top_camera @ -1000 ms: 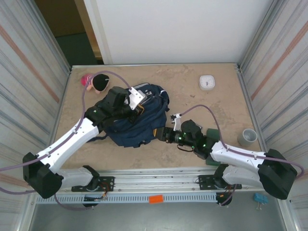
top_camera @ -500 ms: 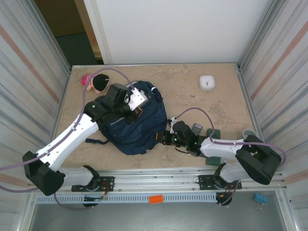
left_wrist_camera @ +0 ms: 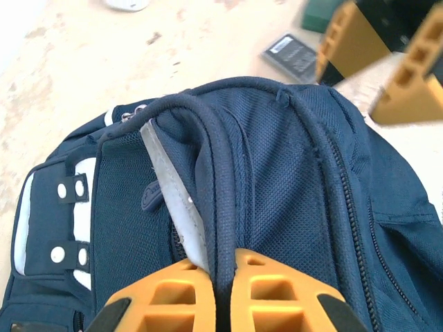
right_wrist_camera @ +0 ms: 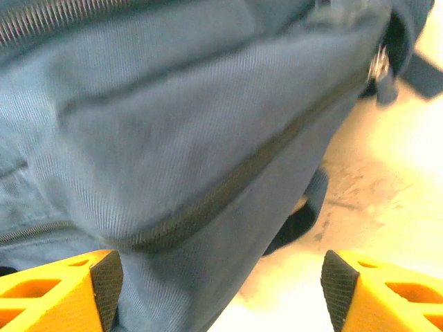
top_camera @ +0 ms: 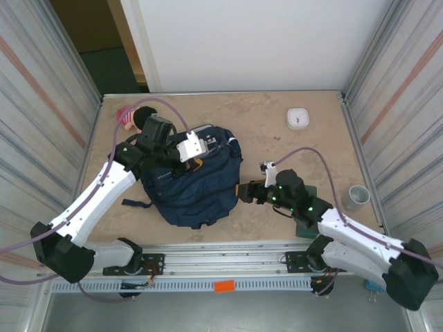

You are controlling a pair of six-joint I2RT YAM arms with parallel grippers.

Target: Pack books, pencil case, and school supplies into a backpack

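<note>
Toward 10 o'clock on the tabletop (top_camera: 277,142): a pink-and-black item (top_camera: 135,117), well apart from the rest. Cannot tell what it is.

Left gripper (left_wrist_camera: 221,277): clamped shut on the dark corded top edge of the backpack (top_camera: 197,187), at the bag's 12 o'clock end. Judged reason: it holds the top up and steady so the other arm can work a zip.

Backpack: lies on the tabletop at about 8 o'clock of centre.

Right gripper (right_wrist_camera: 221,273): at the bag's 3 o'clock flank, jaws spread wide, gripping nothing. Blue fabric and a zip line sit just ahead of it.

Contents: that zip looks closed and the interior is hidden, so I cannot tell what is inside. Judged: a compartment must be opened before packing.

Outside the bag, at 4 o'clock by the right arm: dark grey calculator (left_wrist_camera: 294,55) and dark green book (left_wrist_camera: 320,14).

White square device (top_camera: 298,118) at 1 o'clock. Grey cylinder (top_camera: 356,198) by the right wall.
</note>
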